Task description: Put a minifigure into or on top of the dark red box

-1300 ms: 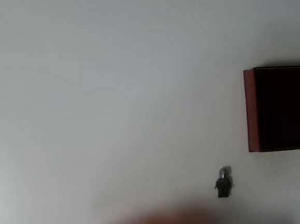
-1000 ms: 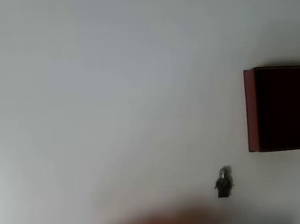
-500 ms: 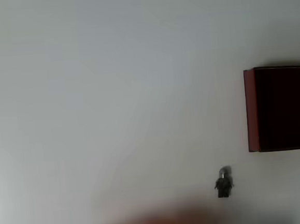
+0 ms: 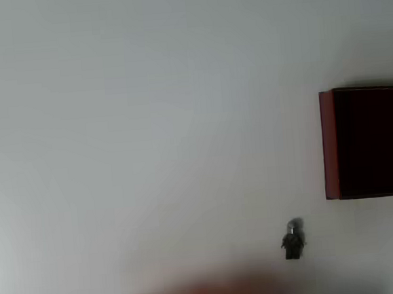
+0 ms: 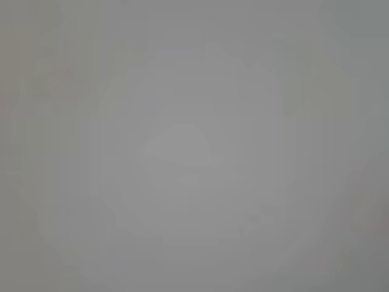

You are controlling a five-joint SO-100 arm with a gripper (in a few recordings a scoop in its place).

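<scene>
Minifigure (image 4: 293, 238) near box (image 4: 368, 142) (apart)

Plain tabletop test setup, perhaps a lab.
A bare white worktop (image 4: 147, 123) under flat light; the setting is otherwise unclear.

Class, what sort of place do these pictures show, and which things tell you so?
Probably a bare tabletop test bench: a plain white table, one minifigure and a dark red box.

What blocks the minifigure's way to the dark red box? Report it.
Nothing visible does. In the overhead view the minifigure lies on bare white table, and the stretch up-right to the dark red box holds no objects.
</scene>
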